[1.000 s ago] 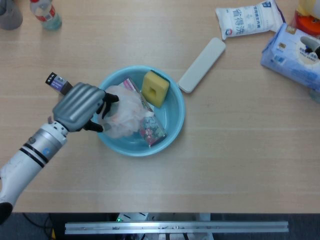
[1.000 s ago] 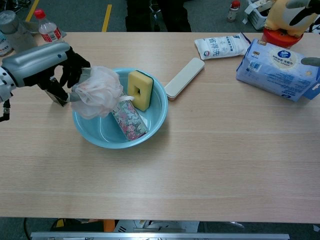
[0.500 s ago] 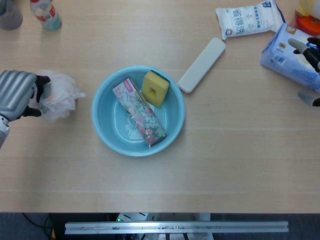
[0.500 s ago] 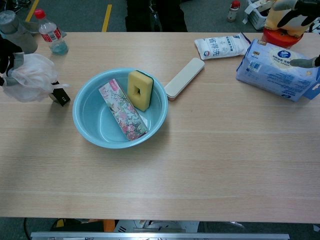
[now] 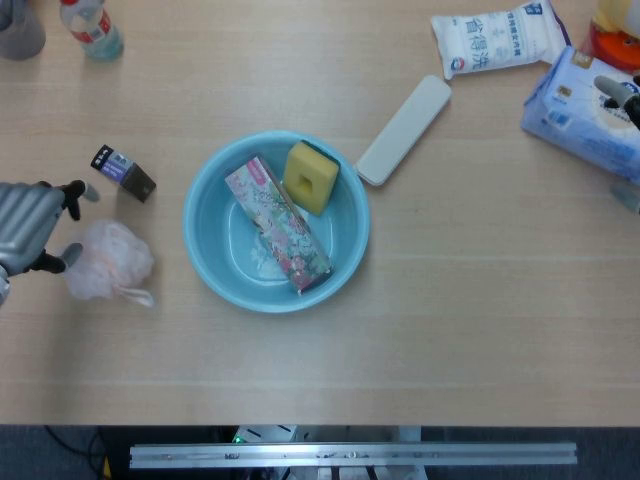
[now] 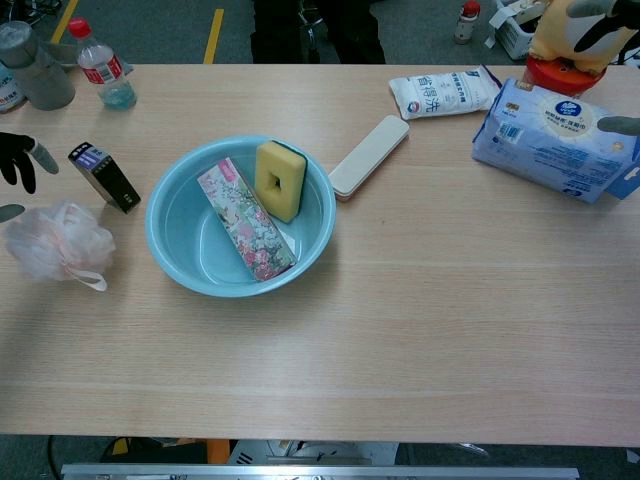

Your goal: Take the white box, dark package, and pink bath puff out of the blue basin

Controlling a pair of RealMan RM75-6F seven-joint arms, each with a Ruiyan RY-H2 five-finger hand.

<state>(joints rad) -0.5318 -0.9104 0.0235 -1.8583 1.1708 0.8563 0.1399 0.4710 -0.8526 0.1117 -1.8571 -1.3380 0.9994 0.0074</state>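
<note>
2 task items lie outside the round light-blue plastic basin (image 5: 205,262), and the left hand (image 5: 28,225) has its fingers spread and holds nothing.

The fluffy pale-pink mesh bath puff (image 5: 109,273) rests on the light wooden table (image 5: 450,300), just beside the dark fingertips (image 5: 72,188) and not visibly touching them; its white loop trails toward the basin. The small dark rectangular package (image 5: 124,171) lies on the table between the hand and the basin, clear of both. Inside the basin are a floral-printed pink rectangular box (image 5: 278,224) and a yellow sponge block (image 5: 310,176) with a hole. A long white flat case (image 5: 404,129) lies just beyond the rim. Only the right hand's fingertips (image 5: 617,95) show, over a blue tissue pack (image 5: 580,115); its grip cannot be told.
</note>
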